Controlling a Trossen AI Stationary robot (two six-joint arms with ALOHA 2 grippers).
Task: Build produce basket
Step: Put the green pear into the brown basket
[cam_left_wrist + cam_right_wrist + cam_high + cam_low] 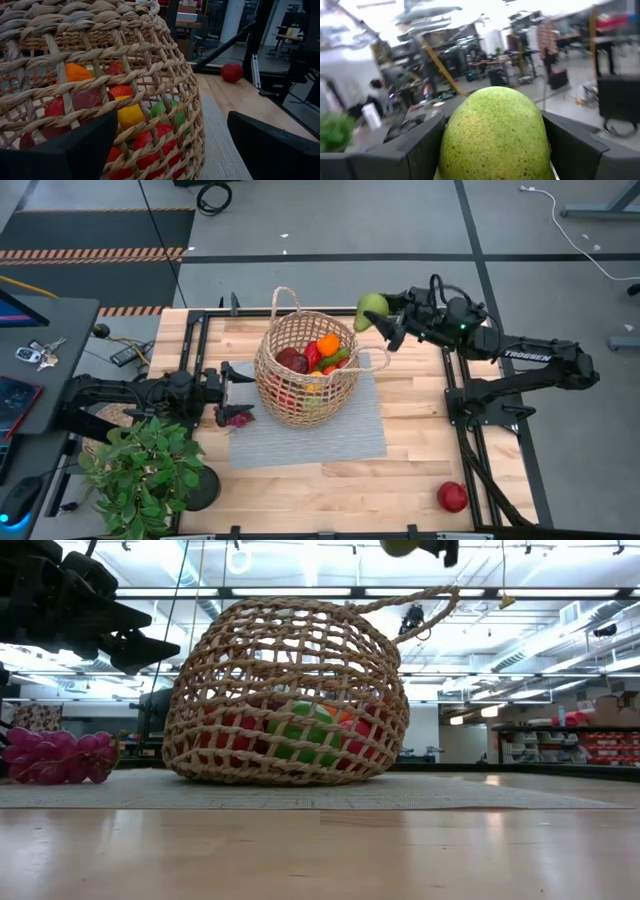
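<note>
High view: I'm seeing the wooden bench (420, 440), grey mat (340, 435), basket (300, 375) on it, part-filled; right gripper (383, 320) grasping green pear (371, 307) beside the rim; arm reading TROSSEN. Low view: grapes (55, 757) lying left of basket. Left wrist: left gripper (170, 145) released, facing basket. Right wrist: workshop behind.

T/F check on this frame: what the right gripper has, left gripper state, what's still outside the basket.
1. The right gripper holds a green pear. True.
2. The pear already lies in the basket. False: it is held up beside the rim.
3. The left gripper is clamped on the grapes. False: it is open, holding nothing.
4. A red apple lies on the table away from the basket. True.
</note>
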